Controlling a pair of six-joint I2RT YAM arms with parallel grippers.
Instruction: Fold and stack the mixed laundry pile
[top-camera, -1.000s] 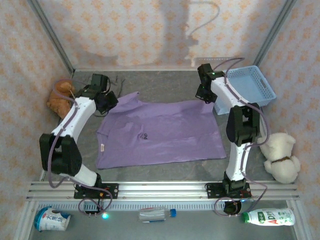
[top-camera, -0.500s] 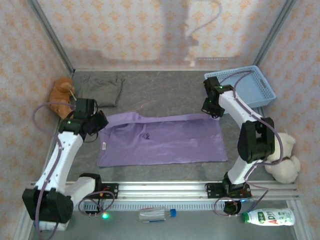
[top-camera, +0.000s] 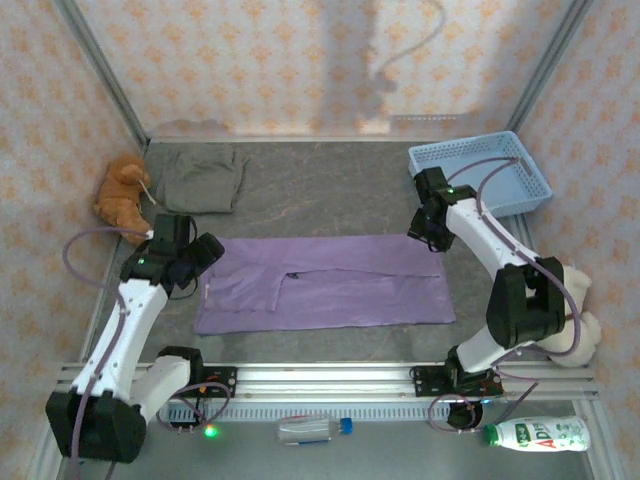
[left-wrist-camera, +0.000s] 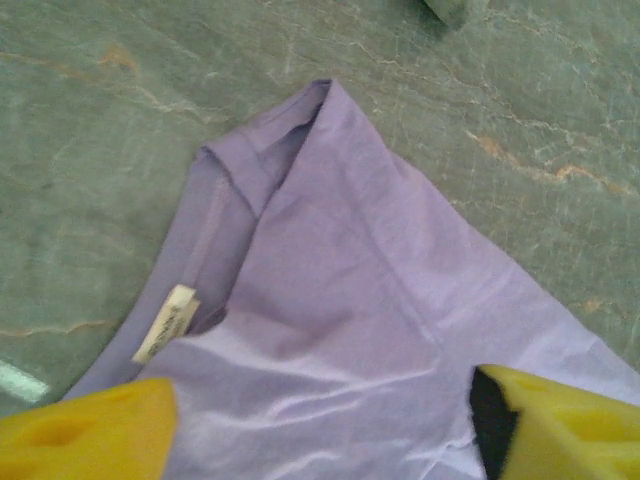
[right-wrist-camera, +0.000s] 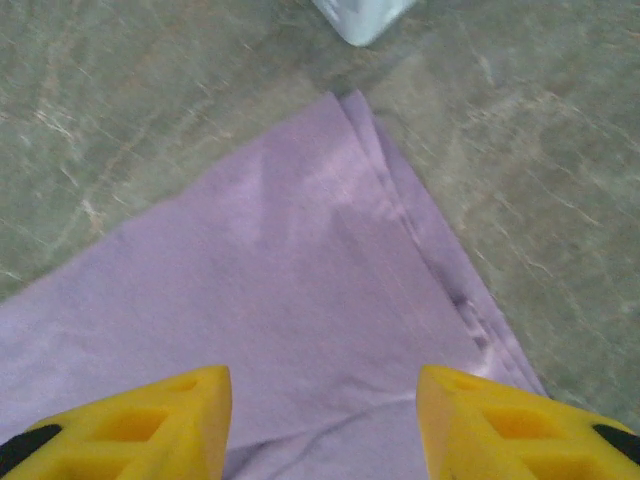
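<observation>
top view, shirt: the lavender-purple short-sleeved soft cloth shirt (top-camera: 340, 285) lies mid-table, doubled into a long flat band.
top view, trousers: the grey-brown trouser-like cloth piece (top-camera: 203, 178) sits neatly folded at the far left corner, just beyond the shirt.
top view, grippers: the left gripper (top-camera: 203, 253) hovers at the band's collar end, the right gripper (top-camera: 425, 232) at its far right corner.
left wrist, jaws: yellow fingers (left-wrist-camera: 80, 430) are spread wide above the collar and its white label (left-wrist-camera: 166, 322); nothing is pinched.
right wrist, jaws: yellow fingers (right-wrist-camera: 125, 425) are likewise parted over the hem corner, the cloth lying loose beneath.
step in hand: probably the next fold, end over end. pinch both layers at matching corners, lift level, and lay the edges flush so the band does not skew.
surface: grey marbled table top (top-camera: 330, 190), matte, likely enough drag to hold the cloth in place.
room: peach patterned wall panels (top-camera: 300, 60). a light blue lattice plastic basket (top-camera: 500, 170) stands far right, near the right gripper. an orange plush toy (top-camera: 118, 195) is at the left, a cream plush toy (top-camera: 580, 330) at the right. an aluminium rail (top-camera: 330, 378) runs along the near edge.
</observation>
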